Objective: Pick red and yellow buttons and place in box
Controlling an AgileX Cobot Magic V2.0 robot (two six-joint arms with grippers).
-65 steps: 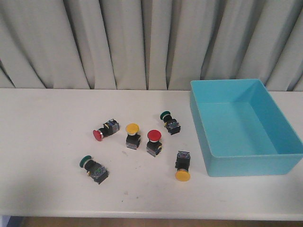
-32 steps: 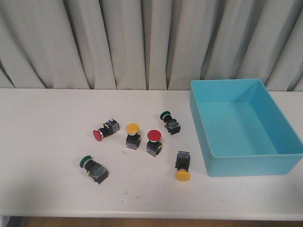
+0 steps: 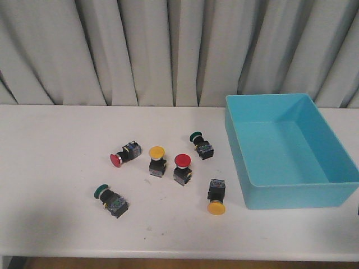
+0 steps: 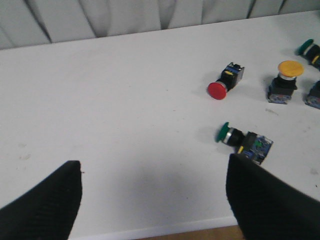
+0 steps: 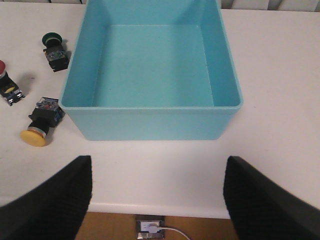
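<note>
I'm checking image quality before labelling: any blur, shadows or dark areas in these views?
Front view: evenly lit, slightly soft; the buttons cast only faint shadows on the table. Left wrist view: a broad dim shadow on the table between the blurred, dark end effector fingers. Right wrist view: the blue box is sharp, the near fingers blurred.

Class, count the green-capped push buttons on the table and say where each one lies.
2. One green button lies at the back of the cluster, nearest the blue box. The other green button lies at the cluster's front left. None looks hidden.
</note>
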